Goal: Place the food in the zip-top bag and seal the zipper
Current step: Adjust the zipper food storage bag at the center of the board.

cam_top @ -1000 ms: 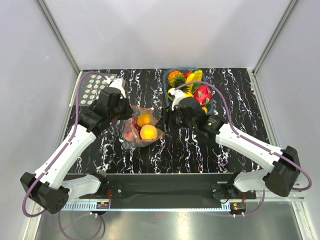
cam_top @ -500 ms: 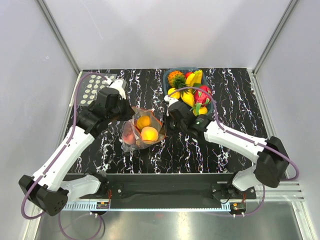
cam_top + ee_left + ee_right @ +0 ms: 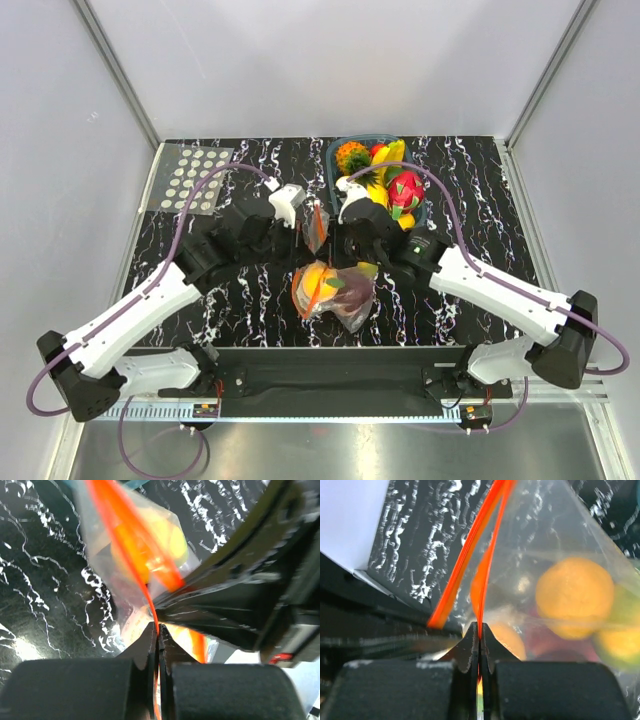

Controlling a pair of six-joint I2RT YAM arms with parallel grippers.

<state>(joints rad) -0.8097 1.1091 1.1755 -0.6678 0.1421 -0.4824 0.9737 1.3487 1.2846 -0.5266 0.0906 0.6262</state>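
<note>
The clear zip-top bag hangs between my two grippers over the middle of the table. Inside it lies food: an orange fruit and a dark purple one. In the right wrist view a round orange fruit shows through the plastic. My left gripper is shut on the red-orange zipper, pinching the strip between its tips. My right gripper is also shut on the zipper, with the strip rising from its tips. The two grippers stand close together, facing each other.
A dark teal tray at the back right holds more toy fruits, including a yellow one and a pink-red one. A clear sheet with rows of white dots lies at the back left. The right arm's body fills the right of the left wrist view.
The right gripper closed on the zipper. The left arm swung right to the table's centre, and the bag moved right and nearer with both grippers on its strip.
</note>
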